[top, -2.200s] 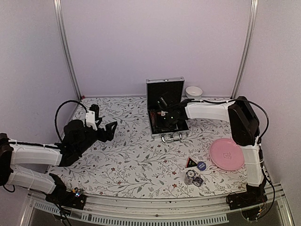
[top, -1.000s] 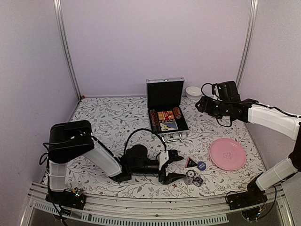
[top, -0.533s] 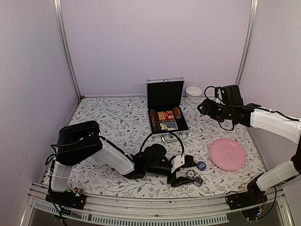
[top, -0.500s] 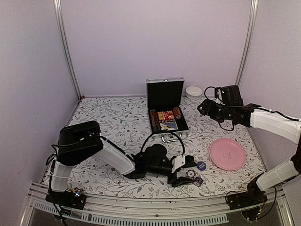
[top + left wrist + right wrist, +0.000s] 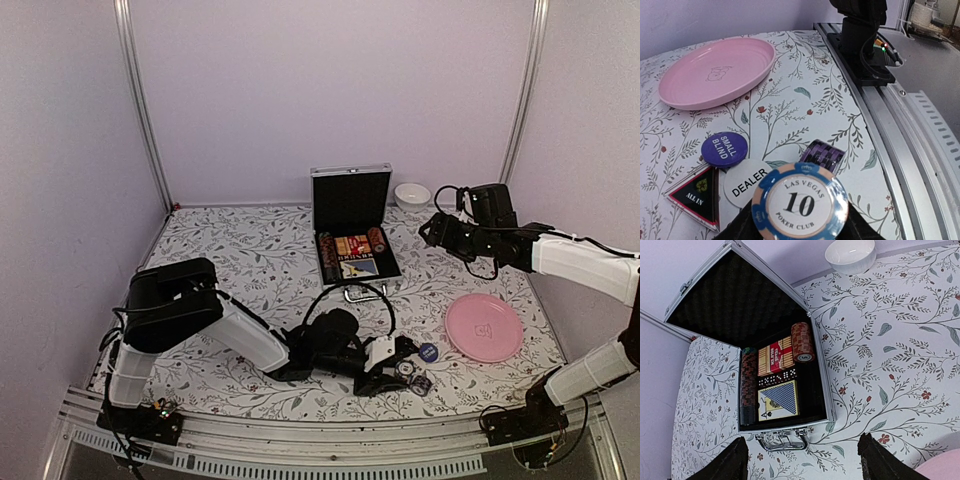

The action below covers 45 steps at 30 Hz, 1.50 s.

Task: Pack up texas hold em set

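Left gripper (image 5: 799, 221): jaws flank blue chip stack (image 5: 800, 202) on both sides; firm pinch or not, cannot tell.
Stack: near table edge, just beside white dealer button (image 5: 747, 181), purple-striped chip (image 5: 822, 154), blue disc (image 5: 724, 148), black triangle (image 5: 696, 192); pink plate (image 5: 715, 70) beyond.
Advice: squeeze across stack centre, low enough to catch bottom chips; lift straight, sparing dealer button.
Right gripper (image 5: 802, 440): jaws wide, empty, hovering to the right of open case (image 5: 826, 390).
Case: back centre, lid up, chips and decks inside.

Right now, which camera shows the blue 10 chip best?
The left wrist view: the blue chip fills the foreground, its 10 readable. The top view shows it only as a tiny speck; the right wrist view misses it.
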Motion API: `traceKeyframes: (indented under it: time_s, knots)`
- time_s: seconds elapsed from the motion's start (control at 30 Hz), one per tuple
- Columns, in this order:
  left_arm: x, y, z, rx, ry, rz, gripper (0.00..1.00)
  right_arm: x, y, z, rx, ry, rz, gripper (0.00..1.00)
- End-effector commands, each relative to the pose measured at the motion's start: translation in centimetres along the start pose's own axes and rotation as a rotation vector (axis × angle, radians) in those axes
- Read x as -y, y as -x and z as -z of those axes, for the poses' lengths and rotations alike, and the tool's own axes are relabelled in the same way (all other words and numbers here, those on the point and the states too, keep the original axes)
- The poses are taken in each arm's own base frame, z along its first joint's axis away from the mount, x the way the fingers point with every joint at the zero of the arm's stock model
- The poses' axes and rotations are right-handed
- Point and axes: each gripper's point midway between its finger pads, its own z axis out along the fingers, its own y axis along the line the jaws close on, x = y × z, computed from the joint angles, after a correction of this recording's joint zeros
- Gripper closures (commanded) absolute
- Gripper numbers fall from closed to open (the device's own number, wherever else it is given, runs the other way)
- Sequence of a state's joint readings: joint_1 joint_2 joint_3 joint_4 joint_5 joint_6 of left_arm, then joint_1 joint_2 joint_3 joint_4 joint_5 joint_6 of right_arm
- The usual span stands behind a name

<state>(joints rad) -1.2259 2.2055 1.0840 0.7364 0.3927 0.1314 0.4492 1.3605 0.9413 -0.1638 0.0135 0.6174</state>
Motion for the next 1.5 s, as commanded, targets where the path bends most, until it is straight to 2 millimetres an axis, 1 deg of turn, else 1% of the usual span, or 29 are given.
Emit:
traceKeyframes:
  time_s: [0.0, 0.13, 0.27, 0.37, 0.53, 0.57, 0.63, 0.7, 0.8, 0.9, 0.97, 1.0, 1.1, 1.17, 1.2, 1.23, 1.33, 1.4, 1.47]
  knots:
    - [0.7, 0.3, -0.5, 0.006, -0.027, -0.012, 0.52, -0.2, 0.4, 0.1, 0.02, 0.023, -0.015, 0.24]
    - [0.7, 0.4, -0.5, 0.01, -0.034, -0.015, 0.44, -0.2, 0.3, 0.0, 0.016, 0.022, -0.017, 0.24]
    - [0.7, 0.4, -0.6, 0.014, -0.035, -0.014, 0.43, 0.0, 0.1, -0.3, 0.01, 0.019, -0.018, 0.24]
    - [0.7, 0.7, -0.8, 0.021, -0.039, -0.014, 0.47, 0.1, -0.1, -0.5, 0.001, 0.018, -0.02, 0.24]
    - [0.7, 0.7, -1.1, 0.018, -0.052, -0.012, 0.56, 0.1, -0.2, -0.6, -0.001, 0.018, -0.023, 0.24]
    - [0.5, 0.6, -0.9, 0.019, -0.048, -0.003, 0.59, 0.1, -0.1, -0.4, 0.003, 0.018, -0.022, 0.24]
    - [0.2, 0.9, -0.5, 0.032, -0.041, 0.011, 0.63, 0.0, 0.0, -0.3, 0.006, 0.02, -0.02, 0.24]
    - [-0.4, 1.6, 0.4, 0.062, -0.023, 0.034, 0.67, -0.1, 0.1, -0.2, 0.009, 0.024, -0.021, 0.24]
    - [-1.7, 3.6, 2.5, 0.137, 0.02, 0.078, 0.69, -0.2, 0.1, -0.1, 0.01, 0.03, -0.023, 0.23]
    - [-3.5, 6.3, 5.9, 0.24, 0.081, 0.12, 0.72, -0.7, 0.2, 0.3, 0.007, 0.054, -0.023, 0.23]
    - [-4.7, 7.8, 8.3, 0.296, 0.138, 0.132, 0.74, -1.1, 0.2, 0.6, 0.0, 0.074, -0.023, 0.23]
    - [-5.4, 9.0, 9.7, 0.33, 0.172, 0.126, 0.75, -1.4, 0.1, 0.9, -0.006, 0.089, -0.021, 0.23]
    - [-7.0, 10.2, 13.0, 0.373, 0.279, 0.106, 0.76, -2.8, -0.4, 1.3, -0.048, 0.161, -0.005, 0.23]
    - [-7.9, 10.8, 14.7, 0.382, 0.368, 0.066, 0.76, -4.3, -1.4, 1.6, -0.11, 0.244, 0.003, 0.22]
    - [-8.2, 10.7, 15.3, 0.373, 0.408, 0.043, 0.76, -5.3, -1.9, 1.7, -0.142, 0.296, 0.004, 0.21]
    - [-8.6, 10.7, 15.9, 0.366, 0.451, 0.017, 0.75, -6.4, -2.7, 1.8, -0.179, 0.347, 0.008, 0.2]
    - [-9.6, 11.1, 17.3, 0.368, 0.551, -0.034, 0.76, -11.0, -5.9, 2.5, -0.29, 0.505, 0.055, 0.14]
    - [-10.1, 11.2, 17.7, 0.37, 0.59, -0.054, 0.76, -13.8, -8.0, 3.2, -0.36, 0.605, 0.092, 0.12]
    - [-10.3, 11.5, 18.1, 0.379, 0.613, -0.061, 0.76, -16.0, -9.6, 3.8, -0.404, 0.678, 0.116, 0.1]
